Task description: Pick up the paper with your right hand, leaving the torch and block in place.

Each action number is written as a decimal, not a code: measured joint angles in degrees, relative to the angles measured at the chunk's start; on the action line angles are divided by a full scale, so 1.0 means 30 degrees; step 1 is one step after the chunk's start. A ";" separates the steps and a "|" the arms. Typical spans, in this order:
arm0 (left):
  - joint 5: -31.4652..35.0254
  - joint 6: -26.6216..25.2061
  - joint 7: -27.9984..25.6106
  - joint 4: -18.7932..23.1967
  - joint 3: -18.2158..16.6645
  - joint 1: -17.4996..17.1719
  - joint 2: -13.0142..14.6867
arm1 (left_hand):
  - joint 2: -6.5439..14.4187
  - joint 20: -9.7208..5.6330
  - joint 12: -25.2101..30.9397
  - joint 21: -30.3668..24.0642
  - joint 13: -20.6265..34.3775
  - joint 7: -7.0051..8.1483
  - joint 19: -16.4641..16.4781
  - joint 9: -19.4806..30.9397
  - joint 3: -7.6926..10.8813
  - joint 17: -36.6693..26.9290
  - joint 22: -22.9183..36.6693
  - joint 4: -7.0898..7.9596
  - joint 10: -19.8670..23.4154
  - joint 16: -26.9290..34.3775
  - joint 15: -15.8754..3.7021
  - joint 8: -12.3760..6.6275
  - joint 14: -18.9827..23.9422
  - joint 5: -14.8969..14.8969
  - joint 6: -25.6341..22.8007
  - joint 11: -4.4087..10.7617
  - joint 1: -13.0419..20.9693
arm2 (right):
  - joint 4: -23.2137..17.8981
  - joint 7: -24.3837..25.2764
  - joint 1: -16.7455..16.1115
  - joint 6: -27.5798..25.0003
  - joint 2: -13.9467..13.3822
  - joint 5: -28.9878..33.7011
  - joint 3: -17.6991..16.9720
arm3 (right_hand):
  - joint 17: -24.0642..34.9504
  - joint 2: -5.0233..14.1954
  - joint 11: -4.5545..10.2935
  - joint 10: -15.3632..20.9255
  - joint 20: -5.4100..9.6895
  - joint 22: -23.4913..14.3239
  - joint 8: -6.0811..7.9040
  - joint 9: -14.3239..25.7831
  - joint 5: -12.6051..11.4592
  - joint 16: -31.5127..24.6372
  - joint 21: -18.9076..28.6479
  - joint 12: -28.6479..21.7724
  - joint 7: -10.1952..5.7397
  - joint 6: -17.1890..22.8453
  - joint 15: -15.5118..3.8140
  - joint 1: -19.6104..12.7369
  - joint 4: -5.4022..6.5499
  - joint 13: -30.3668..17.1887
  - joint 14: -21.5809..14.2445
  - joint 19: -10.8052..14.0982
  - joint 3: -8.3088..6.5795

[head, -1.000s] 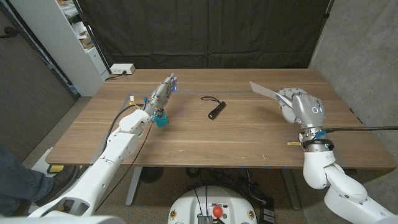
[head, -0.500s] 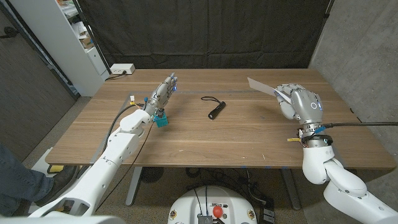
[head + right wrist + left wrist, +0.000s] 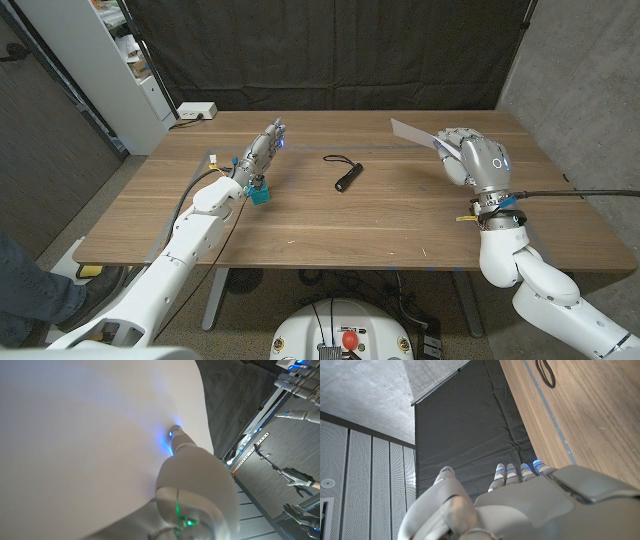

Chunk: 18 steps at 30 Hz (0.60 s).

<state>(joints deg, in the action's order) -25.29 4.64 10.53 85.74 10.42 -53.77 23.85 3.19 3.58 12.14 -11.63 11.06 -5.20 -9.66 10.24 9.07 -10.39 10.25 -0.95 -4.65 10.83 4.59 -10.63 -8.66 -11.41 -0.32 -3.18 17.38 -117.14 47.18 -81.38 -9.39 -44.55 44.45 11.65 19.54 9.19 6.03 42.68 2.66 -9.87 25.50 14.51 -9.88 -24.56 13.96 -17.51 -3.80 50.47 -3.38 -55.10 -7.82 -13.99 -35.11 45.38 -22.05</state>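
- The right hand, silver-grey with curled fingers, is raised at the right side of the wooden table and clamps a thin white sheet of paper; the sheet sticks out from the fingers toward the table's far middle, off the wood.
- From the right wrist, that same paper spreads wide and pale, with one fingertip pressed against it under a blue glow.
- The small black cylindrical torch with its looped cord lies on the table near the centre — well apart from both hands.
- The little teal block is fixed to the left wrist, above the wood left of the torch.
- The left hand reaches out over the table beyond the block, fingers straight and close together, holding nothing — the left wrist view shows its fingertips lined up side by side.
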 measured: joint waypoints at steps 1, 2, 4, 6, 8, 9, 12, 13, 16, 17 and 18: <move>-0.0002 0.0000 -0.0005 0.0000 0.0000 0.0000 0.0000 | 0.0000 0.0000 0.0000 0.0000 0.0001 0.0000 0.0000 0.0000 0.0000 0.0000 0.0000 0.0000 0.0000 0.0000 0.0000 0.0000 0.0000 0.0000 0.0000 0.0000 0.0000 | 0.0037 0.0000 0.0092 0.0000 0.0024 0.0000 0.0046 | 0.0000 0.0000 0.0000 0.0000 0.0000 0.0000 0.0000 -0.0014 0.0000 0.0000 0.0000 0.0000 0.0000 0.0000 0.0000 0.0000 0.0000 0.0000 0.0000 0.0000 0.0000; -0.0003 0.0000 -0.0007 0.0000 0.0000 0.0000 0.0000 | 0.0000 0.0000 0.0000 0.0000 0.0000 -0.0001 0.0000 0.0000 0.0000 0.0000 0.0000 0.0000 0.0000 0.0000 0.0001 0.0000 0.0000 0.0000 0.0000 0.0000 0.0000 | 0.0052 0.0000 0.0122 0.0000 0.0032 0.0000 0.0062 | 0.0000 0.0000 0.0000 0.0000 0.0000 0.0000 0.0000 -0.0014 0.0000 0.0000 0.0000 0.0000 0.0000 0.0000 0.0000 0.0000 0.0000 0.0000 0.0000 0.0000 0.0000; -0.0007 0.0000 -0.0013 -0.0010 -0.0045 -0.0010 0.0028 | 0.0000 0.0000 0.0000 0.0000 0.0000 0.0000 -0.0001 0.0000 0.0000 0.0000 0.0000 0.0000 0.0000 0.0000 0.0000 0.0000 0.0000 0.0000 0.0000 0.0000 0.0000 | 0.0105 0.0000 0.0229 0.0244 0.0064 0.0049 0.0115 | 0.0000 0.0000 0.0041 0.0041 0.0000 -0.0001 -0.0001 -0.0014 0.0001 0.0028 0.0000 0.0000 -0.0001 -0.0001 0.0000 0.0000 0.0000 0.0001 0.0000 0.0000 0.0000; -0.0012 0.0000 -0.0019 -0.0019 -0.0057 -0.0012 0.0032 | 0.0102 0.0000 0.0000 0.0000 0.0000 0.0000 0.0000 0.0000 0.0000 -0.0001 0.0000 0.0000 0.0000 0.0000 0.0000 0.0000 0.0001 0.0001 0.0000 0.0000 -0.0103 | 0.0178 -0.0008 0.0373 0.0298 0.0098 0.0065 0.0185 | 0.0000 -0.0001 0.0105 0.0105 0.0000 -0.0001 -0.0002 -0.0012 0.0002 0.0074 -0.0094 0.0000 -0.0001 0.0000 0.0000 0.0001 0.0000 0.0001 0.0000 0.0001 0.0000; -0.0012 0.0000 -0.0019 -0.0025 -0.0067 -0.0015 0.0033 | 0.0102 0.0000 0.0000 0.0000 0.0000 -0.0001 0.0000 0.0000 0.0000 -0.0001 0.0000 0.0000 0.0000 0.0000 0.0001 0.0000 0.0000 0.0000 0.0000 0.0000 -0.0103 | 0.0178 -0.0031 0.0373 0.0329 0.0098 0.0077 0.0185 | -0.0001 -0.0001 0.0105 0.0105 -0.0001 0.0000 -0.0004 -0.0012 0.0002 0.0074 -0.0147 0.0000 -0.0001 0.0000 0.0000 0.0001 0.0000 0.0001 0.0000 0.0001 0.0000; -0.0015 -0.0001 -0.0022 -0.0036 -0.0078 -0.0016 0.0035 | 0.0103 0.0000 0.0000 0.0000 0.0000 -0.0001 0.0000 -0.0001 -0.0008 -0.0001 0.0001 -0.0008 0.0000 0.0000 0.0000 0.0000 0.0000 0.0000 0.0000 0.0000 -0.0103 | 0.0250 -0.0051 0.0508 0.0361 0.0122 0.0090 0.0254 | -0.0001 -0.0001 0.0104 0.0105 0.0000 -0.0001 -0.0005 -0.0010 0.0003 0.0075 -0.0147 0.0000 -0.0001 -0.0001 0.0000 0.0001 0.0000 0.0000 0.0000 0.0000 0.0000; -0.0018 0.0000 -0.0024 -0.0059 -0.0096 -0.0017 0.0038 | 0.0103 0.0000 0.0000 0.0000 0.0000 0.0000 0.0000 0.0000 -0.0082 -0.0001 0.0000 -0.0082 0.0000 0.0000 0.0000 0.0000 0.0000 0.0000 0.0000 0.0000 -0.0103 | 0.0295 -0.0077 0.0586 0.0386 0.0133 0.0104 0.0295 | -0.0002 -0.0002 0.0105 0.0105 -0.0001 -0.0001 -0.0010 -0.0007 0.0014 0.0074 -0.0147 -0.0001 -0.0001 -0.0001 0.0000 0.0002 0.0000 0.0001 0.0000 0.0001 0.0001; -0.0018 0.0000 -0.0024 -0.0081 -0.0113 -0.0017 0.0039 | 0.0103 0.0000 0.0000 0.0000 0.0000 0.0000 0.0000 -0.0001 -0.0082 -0.0002 0.0000 -0.0082 0.0000 0.0000 0.0000 0.0000 0.0000 0.0000 0.0000 0.0000 -0.0103 | 0.0295 -0.0096 0.0586 0.0397 0.0133 0.0109 0.0295 | 0.0026 -0.0002 0.0104 0.0105 0.0000 -0.0001 -0.0016 -0.0005 0.0016 0.0074 -0.0147 -0.0001 -0.0001 -0.0001 0.0000 0.0002 0.0000 0.0002 0.0000 0.0001 0.0000; -0.0042 0.0000 -0.0031 -0.0133 -0.0135 -0.0017 0.0039 | 0.0102 0.0000 0.0000 0.0000 0.0000 0.0000 0.0000 0.0000 -0.0082 -0.0002 0.0000 -0.0082 0.0000 0.0000 0.0000 0.0000 0.0000 0.0000 0.0000 0.0000 -0.0103 | 0.0393 -0.0175 0.0803 0.0411 0.0147 0.0121 0.0400 | 0.0094 -0.0003 0.0104 0.0104 0.0000 -0.0001 -0.0009 0.0001 0.0016 0.0074 -0.0147 0.0000 -0.0001 -0.0001 0.0000 0.0003 -0.0001 -0.0007 0.0000 0.0000 0.0001; -0.0042 0.0000 -0.0031 -0.0144 -0.0137 -0.0016 0.0038 | 0.0102 0.0000 0.0000 0.0000 0.0000 0.0000 0.0000 0.0000 -0.0082 -0.0002 0.0001 -0.0082 0.0000 0.0000 0.0000 0.0000 0.0000 0.0000 0.0000 0.0000 -0.0103 | 0.0438 -0.0184 0.0905 0.0411 0.0149 0.0124 0.0443 | 0.0094 -0.0003 0.0104 0.0104 0.0000 -0.0001 0.0001 0.0003 0.0017 0.0074 -0.0147 -0.0001 -0.0002 -0.0001 0.0000 0.0003 0.0000 -0.0059 0.0000 0.0001 0.0000; -0.0046 0.0000 -0.0030 -0.0190 -0.0144 -0.0014 0.0038 | 0.0102 0.0000 0.0000 0.0000 0.0000 -0.0001 0.0000 0.0000 -0.0082 -0.0001 0.0001 -0.0082 0.0000 0.0000 0.0000 0.0000 0.0000 0.0000 0.0001 0.0000 -0.0103 | 0.0449 -0.0211 0.0930 0.0413 0.0149 0.0127 0.0455 | 0.0094 -0.0003 0.0104 0.0104 -0.0001 -0.0001 0.0029 0.0003 0.0017 0.0074 -0.0147 -0.0001 -0.0002 -0.0002 0.0000 0.0003 -0.0001 -0.0084 0.0000 0.0001 0.0000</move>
<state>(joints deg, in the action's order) -25.42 4.64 10.44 85.17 9.99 -53.82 23.96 3.50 3.58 12.14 -11.63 11.06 -5.21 -9.66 10.24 8.83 -10.39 10.25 -1.19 -4.65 10.83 4.59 -10.63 -8.66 -11.41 -0.31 -3.18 17.07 -115.79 46.54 -78.59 -8.15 -44.11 44.83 13.02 19.83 9.18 6.34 42.99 2.66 -9.87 25.59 14.52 -9.82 -24.34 13.52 -17.51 -3.81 50.47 -3.38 -55.10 -7.82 -14.24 -35.11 45.39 -22.05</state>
